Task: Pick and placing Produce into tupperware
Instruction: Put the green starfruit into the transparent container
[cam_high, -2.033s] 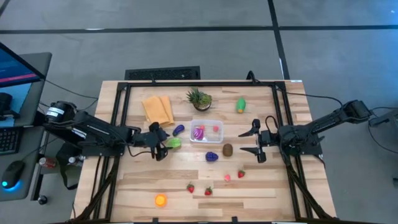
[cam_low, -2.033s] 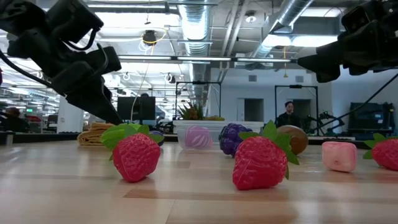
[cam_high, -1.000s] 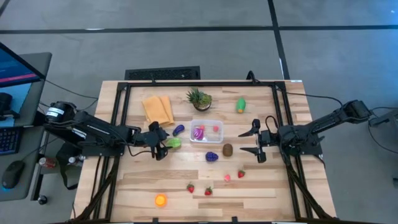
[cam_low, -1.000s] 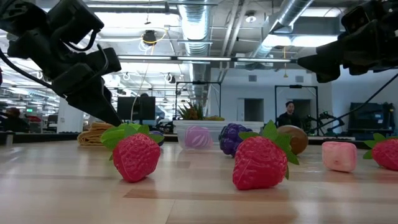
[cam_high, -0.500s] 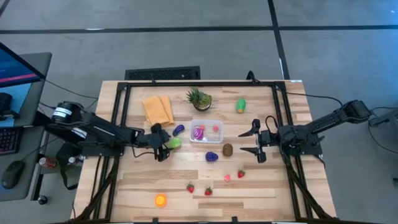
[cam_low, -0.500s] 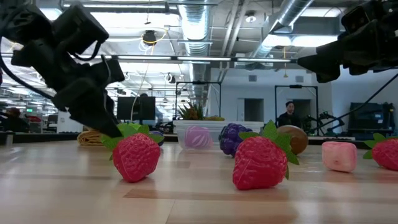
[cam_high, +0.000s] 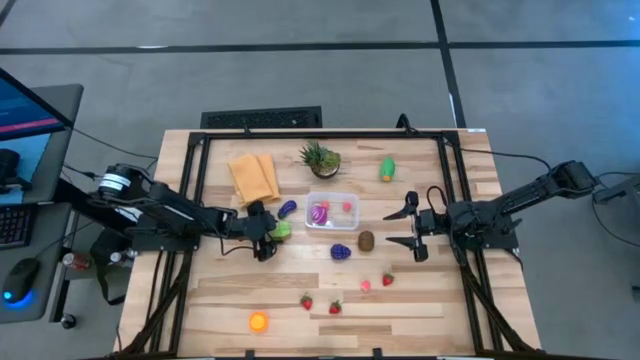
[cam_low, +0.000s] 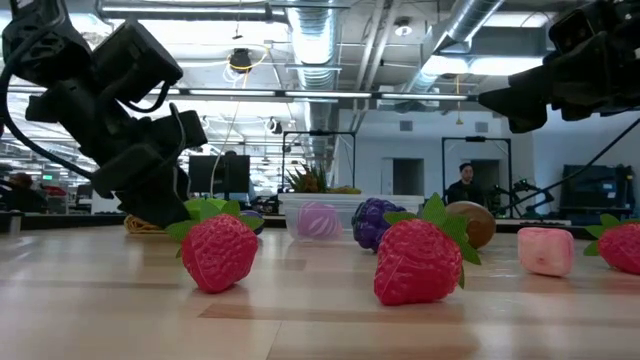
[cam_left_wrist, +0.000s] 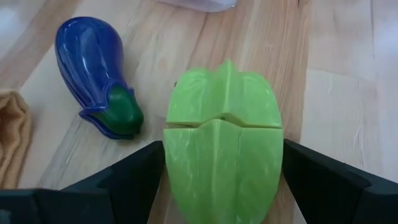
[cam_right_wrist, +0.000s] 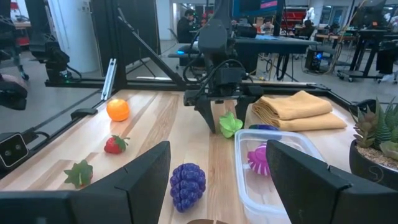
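The left gripper (cam_left_wrist: 221, 186) had its jaws spread around the green vegetable (cam_left_wrist: 221, 149) beside the eggplant (cam_left_wrist: 99, 74). The right gripper (cam_high: 408, 226) hovered, jaws wide and empty, near the tupperware (cam_high: 332, 211).

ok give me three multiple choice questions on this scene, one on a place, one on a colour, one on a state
1. Where does the dark purple toy eggplant lie?
A. inside the container
B. on the wood table, left of the clear plastic rectangular container
C. on the cloth

2. What colour is the toy between the left end effector's fingers?
A. light green
B. orange
C. red

3. How is the right end effector?
A. shut on a strawberry
B. open and empty
C. inside the container

Answers:
1 B, the high view shows it on bare wood beside the container.
2 A, the left wrist view shows the light green toy vegetable between the dark fingers.
3 B, its fingers are spread apart in the high view with nothing between them.
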